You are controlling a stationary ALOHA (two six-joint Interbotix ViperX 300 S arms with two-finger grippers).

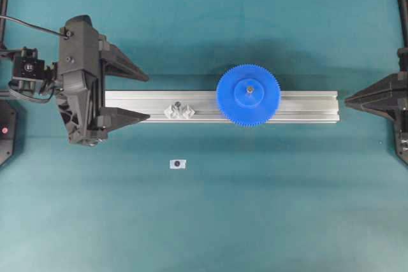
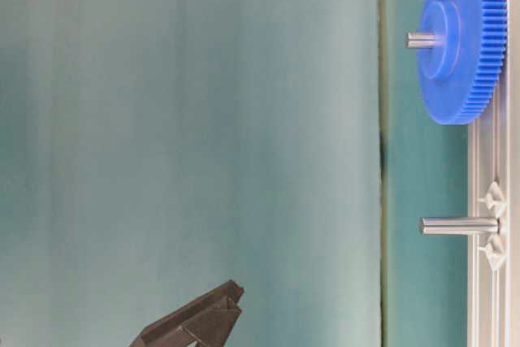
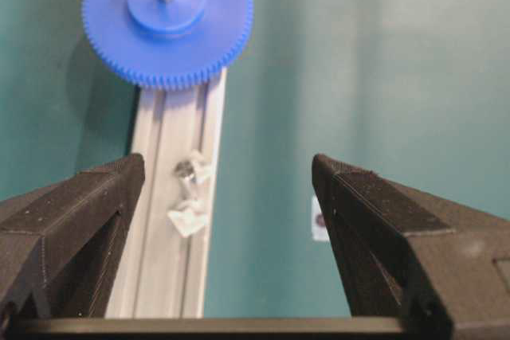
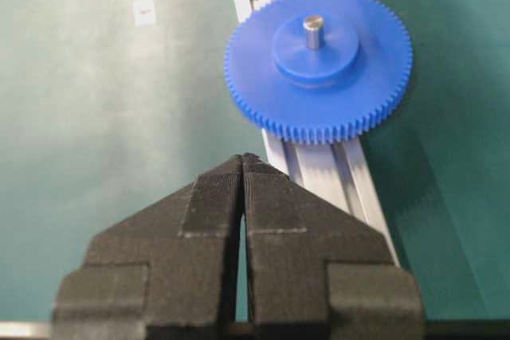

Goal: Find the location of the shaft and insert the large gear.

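One step looks done: overhead, the large gear (image 1: pixel 248 95) sits on the rail (image 1: pixel 306 106), right of centre, with the shaft (image 1: pixel 250 85) through its hub. At table level the pin tip pokes out, upper right. The left gripper (image 3: pixel 227 197) stands wide apart, empty; the right gripper (image 4: pixel 242 197) is pressed together, empty.

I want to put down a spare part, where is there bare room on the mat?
Bare mat lies below the rail, right of the small white tag, and above the rail past the blue gear. It is crowded at the rail's left end, where the open left pincer straddles it beside the bare pin.
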